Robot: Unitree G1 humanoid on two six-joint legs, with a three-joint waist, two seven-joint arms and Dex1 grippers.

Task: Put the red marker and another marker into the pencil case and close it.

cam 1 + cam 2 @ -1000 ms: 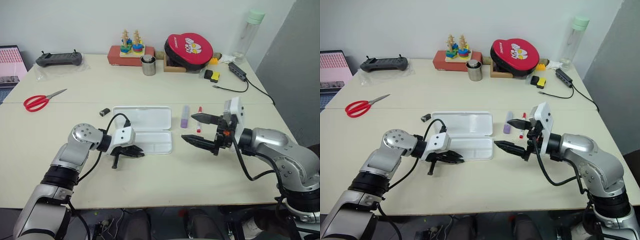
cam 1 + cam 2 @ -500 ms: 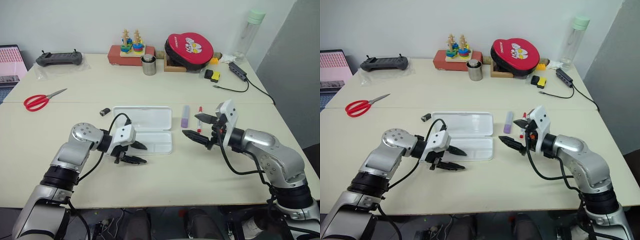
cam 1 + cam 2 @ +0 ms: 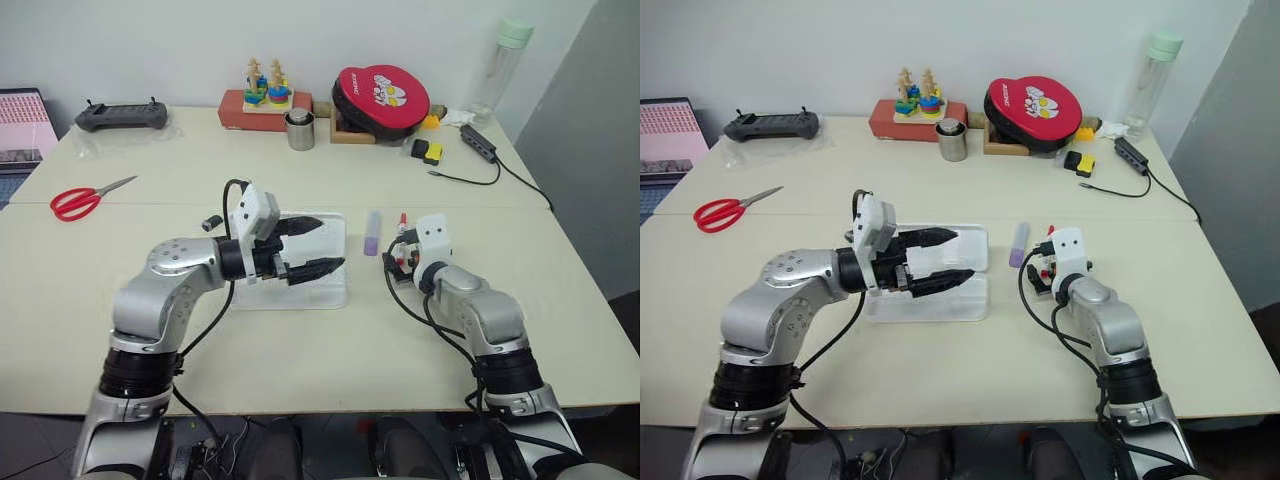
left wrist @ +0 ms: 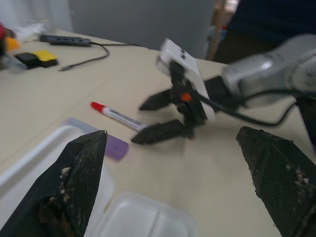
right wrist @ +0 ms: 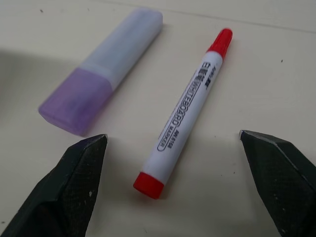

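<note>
Black fingers of the right gripper (image 5: 175, 185) stand wide apart and empty, straddling the red marker (image 5: 187, 101), which lies flat on the table (image 3: 330, 360) just beside the lilac marker (image 5: 101, 69); to pick it well, I would centre the jaws on the white barrel, square across its length, and come low before closing so the lilac one is not nudged. Farther off to its left, the left gripper (image 3: 318, 245) hovers spread and empty over the open pencil case (image 3: 300, 292), and should leave the tray free.
</note>
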